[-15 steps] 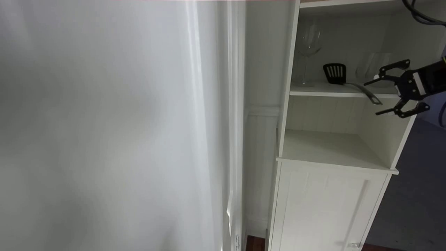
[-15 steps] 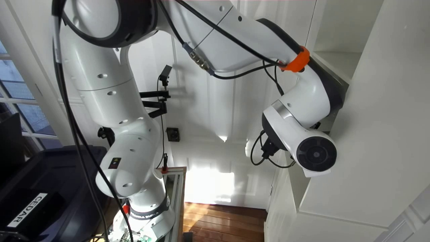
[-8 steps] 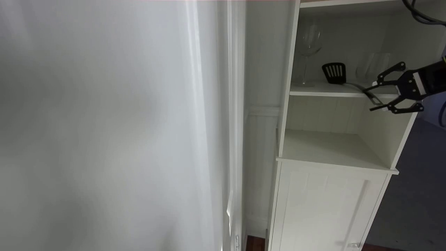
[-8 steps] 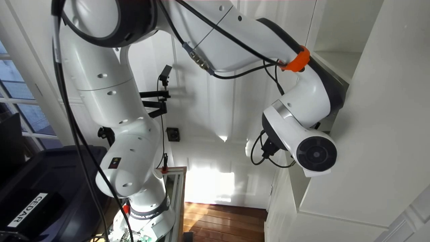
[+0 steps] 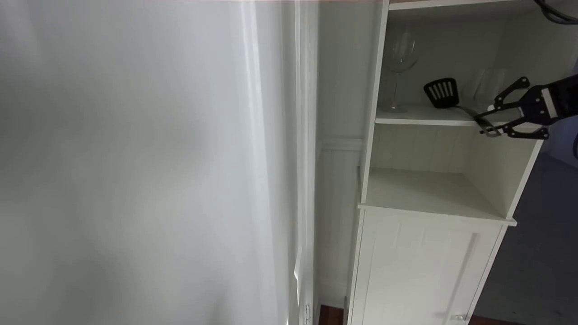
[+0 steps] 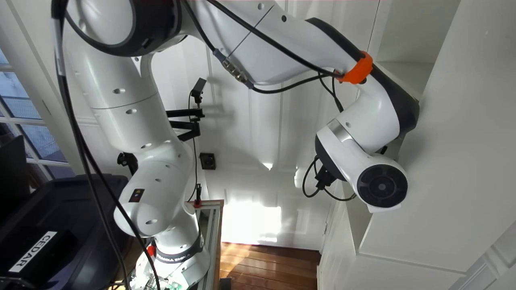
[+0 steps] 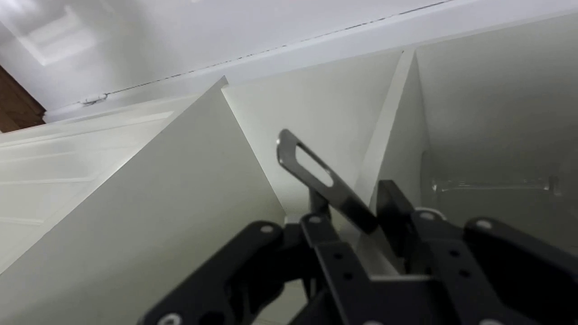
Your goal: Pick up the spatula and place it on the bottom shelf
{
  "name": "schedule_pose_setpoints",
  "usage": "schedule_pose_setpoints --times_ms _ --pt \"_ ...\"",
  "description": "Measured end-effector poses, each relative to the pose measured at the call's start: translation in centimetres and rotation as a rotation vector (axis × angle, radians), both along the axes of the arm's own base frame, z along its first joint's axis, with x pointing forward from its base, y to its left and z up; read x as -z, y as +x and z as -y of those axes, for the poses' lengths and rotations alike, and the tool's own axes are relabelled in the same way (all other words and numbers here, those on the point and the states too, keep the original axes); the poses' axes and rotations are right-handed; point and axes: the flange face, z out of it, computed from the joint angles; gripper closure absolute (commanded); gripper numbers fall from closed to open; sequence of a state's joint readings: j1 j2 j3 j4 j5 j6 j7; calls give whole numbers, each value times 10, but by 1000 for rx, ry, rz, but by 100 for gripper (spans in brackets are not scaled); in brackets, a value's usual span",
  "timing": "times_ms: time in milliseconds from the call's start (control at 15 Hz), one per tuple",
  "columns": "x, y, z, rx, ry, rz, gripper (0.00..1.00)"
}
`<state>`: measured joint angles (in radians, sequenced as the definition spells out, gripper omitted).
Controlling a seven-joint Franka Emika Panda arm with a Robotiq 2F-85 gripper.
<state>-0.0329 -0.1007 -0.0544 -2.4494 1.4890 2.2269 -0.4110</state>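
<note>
The spatula's black slotted head leans above the higher shelf board in an exterior view. Its grey handle sticks out past that board's front edge and slants across the jaws in the wrist view. My gripper has its fingers closed in on the handle near its end, one touching each side. In the wrist view the gripper shows the slotted handle end poking out beyond the fingers. The bottom shelf is the white board below, just above the panelled door; nothing lies on its visible part.
A clear wine glass stands left of the spatula head, and another clear glass stands close behind the gripper. The higher shelf board's edge runs just under the handle. The arm's wrist hangs beside the cabinet's side panel.
The fingers have come together onto the handle. The spatula's head has shifted slightly right and tilted, and the gripper has drawn back a little to the right.
</note>
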Motion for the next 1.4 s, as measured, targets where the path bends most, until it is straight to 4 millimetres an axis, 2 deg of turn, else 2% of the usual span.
schedule_pose_setpoints --times_ms 600,1400 --pt "-21 4 -3 -33 35 45 97" --pt "-16 -6 8 -121 153 78 96"
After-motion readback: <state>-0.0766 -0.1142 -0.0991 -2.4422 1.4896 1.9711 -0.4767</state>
